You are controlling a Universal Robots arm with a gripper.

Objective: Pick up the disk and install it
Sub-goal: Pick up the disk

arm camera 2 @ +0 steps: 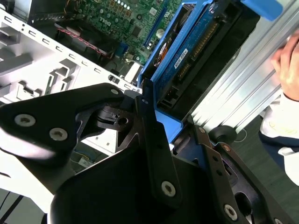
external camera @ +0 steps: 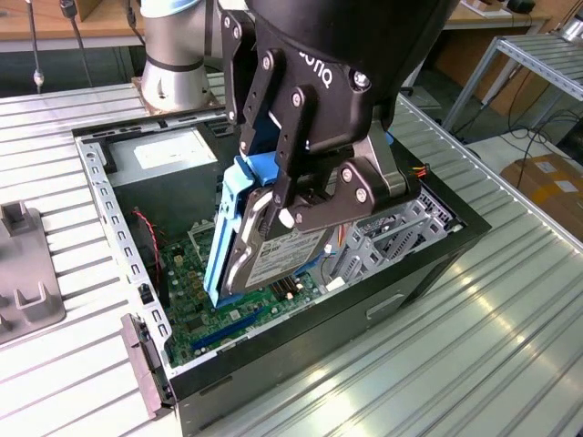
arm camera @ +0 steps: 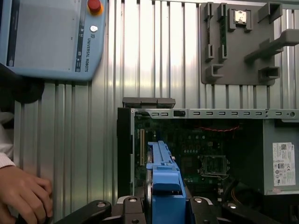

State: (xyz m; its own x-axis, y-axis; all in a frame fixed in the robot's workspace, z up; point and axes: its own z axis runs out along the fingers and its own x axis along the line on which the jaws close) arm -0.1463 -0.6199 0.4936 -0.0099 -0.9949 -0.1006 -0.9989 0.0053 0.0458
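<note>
Right now my claw (external camera: 314,208) is closed on the disk (external camera: 273,262). One of my fingers (external camera: 284,173) presses each flat side near its upper end, so the jaws are only as far apart as the disk is thick.

In the exterior view we sit in the middle of the frame. The disk hangs below my claw, standing on edge and leaning. Its grey body faces the camera, and its blue rail runs along the edge toward the exterior view's left.

It is over the open computer case (external camera: 100,205). Its lower end reaches down toward the green circuit board (external camera: 205,314), but I cannot tell whether the two touch. The metal cage (external camera: 393,238) stands just beside the disk, on the exterior view's right. The case rests on the ribbed metal table (external camera: 455,355), and a grey holder (external camera: 23,273) lies at the frame's left edge.

In the first wrist view the blue end of the disk (arm camera: 163,186) sticks out between my fingers, with the case's inside behind it. A person's hand (arm camera: 23,196) rests on the table, apart from the case.

In the second wrist view the disk's (arm camera 2: 187,51) underside and its connector edge show.
</note>
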